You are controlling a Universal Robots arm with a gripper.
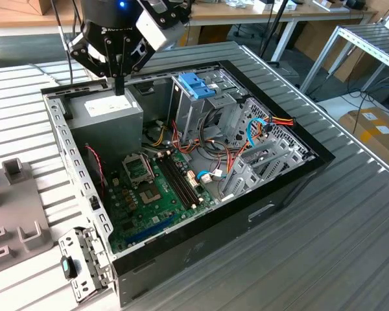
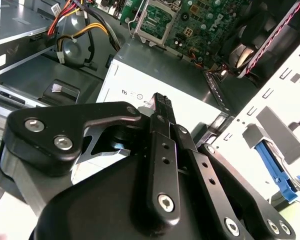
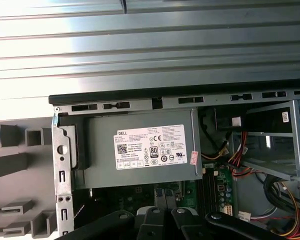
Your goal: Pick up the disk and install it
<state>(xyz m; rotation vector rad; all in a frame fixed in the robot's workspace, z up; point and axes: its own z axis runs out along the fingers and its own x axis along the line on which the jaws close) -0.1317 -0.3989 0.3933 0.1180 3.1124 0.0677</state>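
- The open computer case [image 1: 60, 133] lies on the ribbed metal table [image 1: 324, 246].
- Inside it, a grey power supply [image 1: 107, 120] fills one corner, with the green motherboard [image 1: 155, 188] beside it towards the case's middle.
- An upright metal cage [image 1: 188, 113] with a blue handle [image 1: 198, 84] on top stands along the case's far edge. Loose red, orange and light-blue cables [image 1: 259, 126] run between it and the brackets at the next corner.
- A grey fixture [image 1: 13, 214] with raised blocks sits on the table just outside the case's perforated rim.
- The gripper [image 1: 119, 87] hangs over the power supply, close above its labelled top. Its fingers [image 2: 162, 107] are pressed together with nothing between them.
- The disk [image 2: 275, 172] shows in the second wrist view as a blue-railed piece by the grey fixture's blocks. It is outside the case, beyond the rim, and well apart from the fingertips; how it lies there cannot be made out.
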